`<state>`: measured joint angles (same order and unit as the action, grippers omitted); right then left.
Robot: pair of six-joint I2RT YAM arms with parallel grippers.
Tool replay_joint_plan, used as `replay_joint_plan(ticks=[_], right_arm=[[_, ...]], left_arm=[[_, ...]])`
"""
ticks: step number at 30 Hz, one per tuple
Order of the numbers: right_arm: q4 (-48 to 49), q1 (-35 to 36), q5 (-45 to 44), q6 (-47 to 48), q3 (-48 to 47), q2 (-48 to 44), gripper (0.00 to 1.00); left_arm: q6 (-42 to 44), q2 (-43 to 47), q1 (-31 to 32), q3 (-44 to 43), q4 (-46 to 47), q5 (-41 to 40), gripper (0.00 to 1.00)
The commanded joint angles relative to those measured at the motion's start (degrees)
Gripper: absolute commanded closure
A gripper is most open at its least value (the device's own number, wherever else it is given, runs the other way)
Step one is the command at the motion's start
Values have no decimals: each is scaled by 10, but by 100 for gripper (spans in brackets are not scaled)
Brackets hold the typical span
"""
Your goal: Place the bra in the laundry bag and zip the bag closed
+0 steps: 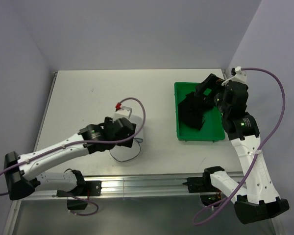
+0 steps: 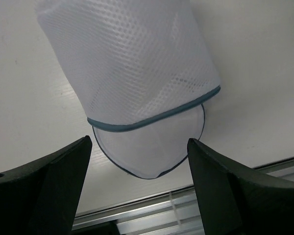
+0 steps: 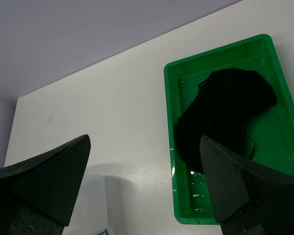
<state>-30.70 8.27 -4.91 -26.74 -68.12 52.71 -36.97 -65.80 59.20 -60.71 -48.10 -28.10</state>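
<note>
- The white table (image 1: 88, 88) is carrying everything, with both arm bases sitting at its near edge.
- The left arm (image 1: 54, 149) is reaching in low across the near left part of the table. The right arm (image 1: 247, 147) is rising along the right side and bending in over the tray.
- The green plastic tray (image 1: 216, 128) is sitting on the right half of the table, well apart from the laundry bag; the right wrist view is showing its rim (image 3: 167, 98) from above.
- The laundry bag (image 2: 132, 68) is lying flat on the table near the front edge, left of centre, its pale mesh partly hidden under the left gripper in the top view (image 1: 123, 113).
- The bra (image 1: 191, 113) is lying crumpled inside the tray, toward its left wall, as a black heap (image 3: 225, 112).
- The left gripper (image 2: 138, 142) is hovering over the bag's rounded end with its fingers spread wide, clamping nothing.
- The right gripper (image 3: 144, 138) is hanging above the tray with its fingers wide apart, holding nothing and not touching the bra.
- The dark zipper (image 2: 152, 120) is running as a band across the bag, with the rounded end showing beyond it.
</note>
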Motion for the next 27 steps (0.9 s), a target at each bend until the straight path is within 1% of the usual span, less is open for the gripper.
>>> replay_joint_plan(ticks=[1, 2, 6, 7, 8, 10, 15, 19, 20, 21, 22, 23, 25, 26, 27], right_arm=[[22, 3, -4, 0, 6, -10, 0], [22, 3, -3, -1, 8, -11, 0], [21, 3, -6, 0, 12, -12, 0], [20, 3, -5, 0, 12, -13, 0], [20, 3, -5, 0, 13, -14, 0], [25, 3, -4, -1, 17, -16, 0], [27, 3, 3, -2, 20, -20, 0], [32, 3, 5, -4, 25, -26, 0], [32, 3, 6, -4, 26, -27, 0], [32, 3, 7, -4, 26, -29, 0], [32, 3, 7, -5, 26, -28, 0], [31, 3, 7, -5, 26, -29, 0], [31, 3, 4, -4, 26, -30, 0], [31, 3, 3, -3, 26, -30, 0], [31, 3, 3, -3, 26, -30, 0]], left_arm=[[-32, -52, 53, -9, -54, -107, 13], [-34, -81, 60, -12, -59, -116, 13], [-51, -145, 91, -36, -88, -157, 14], [-55, -157, 93, -41, -96, -181, 15], [-57, -179, 94, -44, -111, -191, 15], [-57, -197, 95, -53, -116, -217, 15], [-35, -234, 93, -69, -97, -248, 16], [-27, -262, 73, -78, -84, -270, 20], [-24, -265, 68, -79, -79, -267, 22], [-9, -264, 63, -77, -60, -263, 27], [-2, -260, 52, -74, -49, -258, 29], [11, -258, 47, -71, -39, -246, 36], [23, -254, 32, -65, -16, -236, 43], [28, -253, 27, -65, -11, -231, 50], [34, -253, 21, -66, -6, -221, 54]])
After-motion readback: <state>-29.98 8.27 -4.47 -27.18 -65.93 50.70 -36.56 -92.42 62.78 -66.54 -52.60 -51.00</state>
